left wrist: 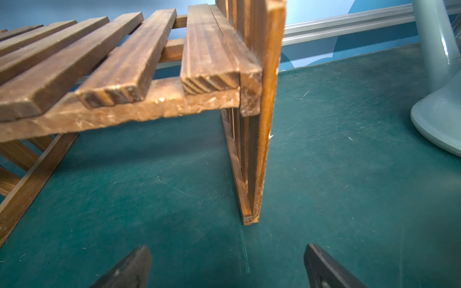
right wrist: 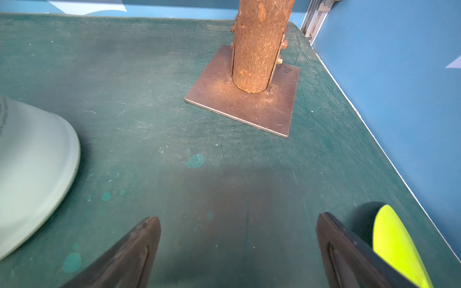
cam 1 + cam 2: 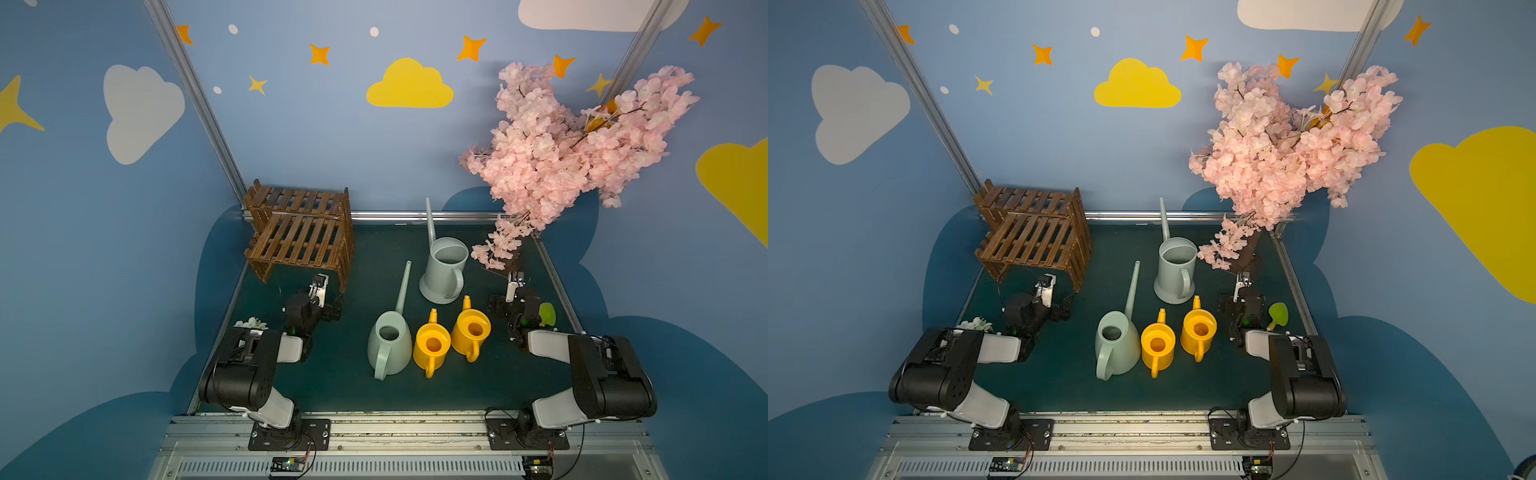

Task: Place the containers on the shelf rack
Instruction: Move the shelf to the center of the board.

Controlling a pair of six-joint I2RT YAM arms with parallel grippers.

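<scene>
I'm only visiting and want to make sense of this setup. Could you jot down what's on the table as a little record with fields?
Rack: dark wooden shelf rack, far left of the table, both shelves bare
Tall cans: grey-blue watering can upright mid-table; mint watering can nearer the arms
Small cans: two yellow watering cans, side by side, right of the mint one
Left gripper: open, empty, facing the rack
Right gripper: open, empty, facing the blossom tree
Progress: no can on the rack yet
</scene>
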